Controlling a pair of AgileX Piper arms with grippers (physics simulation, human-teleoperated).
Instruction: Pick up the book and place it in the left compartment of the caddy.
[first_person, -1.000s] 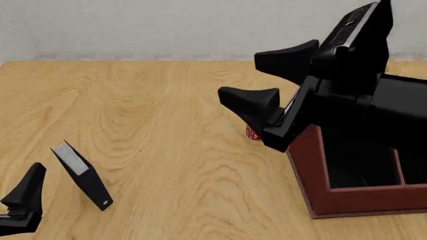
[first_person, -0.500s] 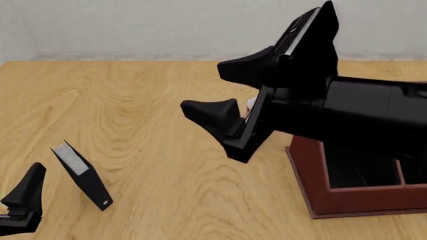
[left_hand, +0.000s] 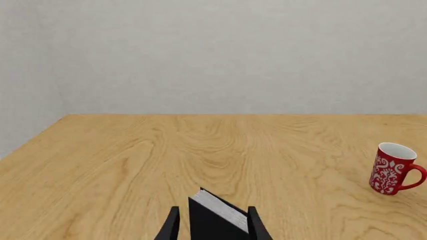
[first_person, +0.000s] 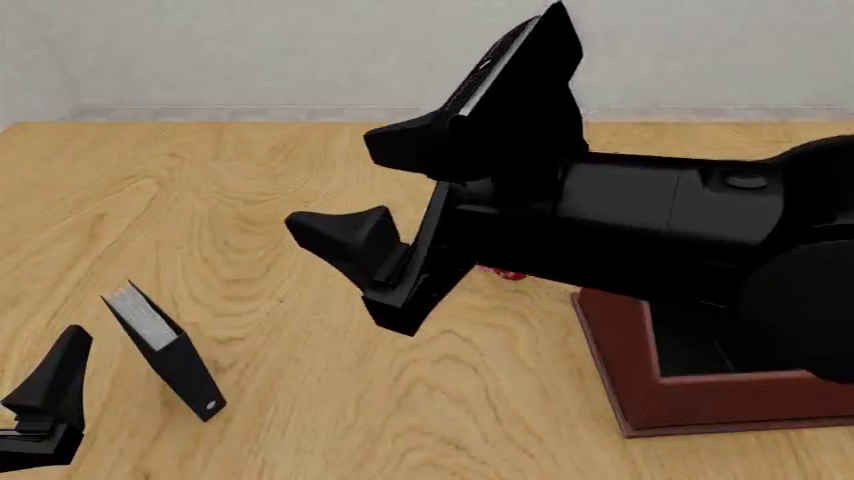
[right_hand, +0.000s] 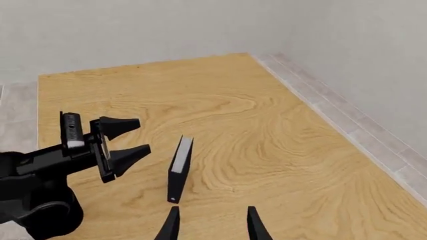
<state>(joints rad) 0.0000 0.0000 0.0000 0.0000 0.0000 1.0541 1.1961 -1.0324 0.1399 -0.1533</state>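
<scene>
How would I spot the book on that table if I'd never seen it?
Start at the wooden table and look to its near left corner. The book stands there, beside the left gripper. It is thick and black with pale page edges, unlike the red mug.

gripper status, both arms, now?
Left gripper: open, empty, beside the book, not touching it.
Right gripper: open, empty, in the air above the table, short of the book.

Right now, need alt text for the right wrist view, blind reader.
A thick black book stands upright on the wooden table, page edges up, a white dot low on its spine. The left end effector sits open beside the book, not touching it. The right end effector shows only two open fingertips pointing toward the book.
</scene>
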